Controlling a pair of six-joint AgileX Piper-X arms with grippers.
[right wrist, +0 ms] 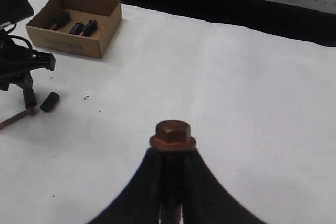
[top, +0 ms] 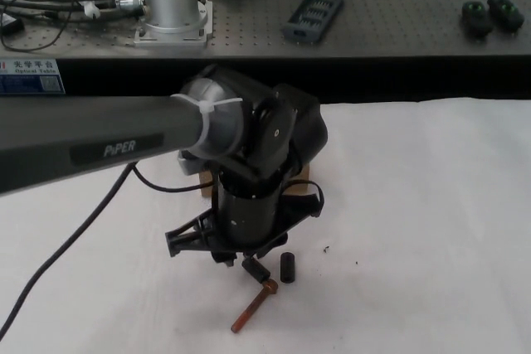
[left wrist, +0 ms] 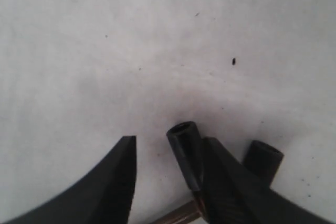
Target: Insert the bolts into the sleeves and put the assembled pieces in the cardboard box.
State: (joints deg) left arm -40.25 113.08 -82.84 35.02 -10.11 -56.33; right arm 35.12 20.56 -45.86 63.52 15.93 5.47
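High view: a small black tubular sleeve point(top: 255, 269) lies on the white cloth point(top: 431, 205). A second sleeve point(top: 288, 267) sits at its three o'clock, and a loose copper bolt point(top: 253, 306) at six.

Left wrist view: the left gripper point(left wrist: 168, 145) has its jaws apart, with the sleeve between them. The sleeve looks light, stiff and likely to roll, so pinch it mid-barrel.

Right wrist view: the right gripper point(right wrist: 173, 156) is clamped on the shank of a copper hex-head bolt point(right wrist: 172, 135).

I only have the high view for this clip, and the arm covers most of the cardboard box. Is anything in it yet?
Observer: Yes. The right wrist view shows three assembled pieces lying in the cardboard box.
Operator: What about the arm I can't see?
Observer: The right pincer is shut on a bolt, with the hex head clear of the grip.
Operator: And the one in my view, has it gripped anything?
Observer: No. The left wrist view shows the left pincer open, with a sleeve between the jaws, close to one of them.
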